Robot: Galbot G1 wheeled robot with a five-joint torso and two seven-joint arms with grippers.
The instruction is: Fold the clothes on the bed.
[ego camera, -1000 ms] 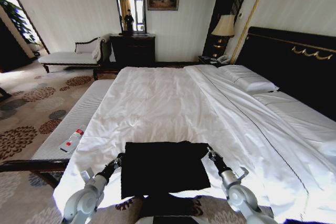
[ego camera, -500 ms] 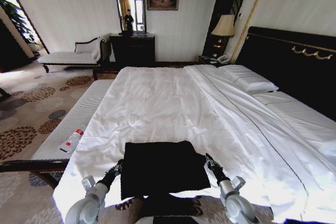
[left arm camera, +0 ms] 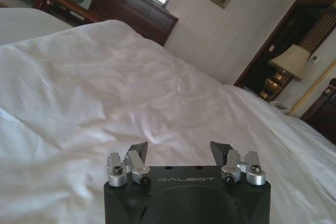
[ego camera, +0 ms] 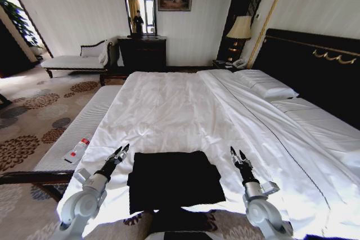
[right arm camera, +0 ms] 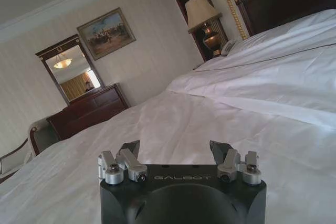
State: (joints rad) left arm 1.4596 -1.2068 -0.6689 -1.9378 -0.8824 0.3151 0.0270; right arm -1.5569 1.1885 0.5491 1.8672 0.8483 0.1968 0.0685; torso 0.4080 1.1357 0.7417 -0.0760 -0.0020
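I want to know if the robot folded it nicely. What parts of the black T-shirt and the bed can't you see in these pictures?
- The black T-shirt: head view, folded, so its sleeves and chest lettering are tucked out of sight.
- Its near edge: head view, hangs past the bed edge, against something dark.
- Both wrist views: aimed over the white duvet, past the shirt.
- Left gripper and right gripper: open, beside the shirt; the arms are cut off by the bottom edge.

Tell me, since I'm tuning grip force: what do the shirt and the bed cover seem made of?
The shirt: soft matte black cloth, likely knit cotton; it lies limp, folded flat. The bed cover: smooth white woven fabric, probably cotton, showing fine creases and a slight sheen.
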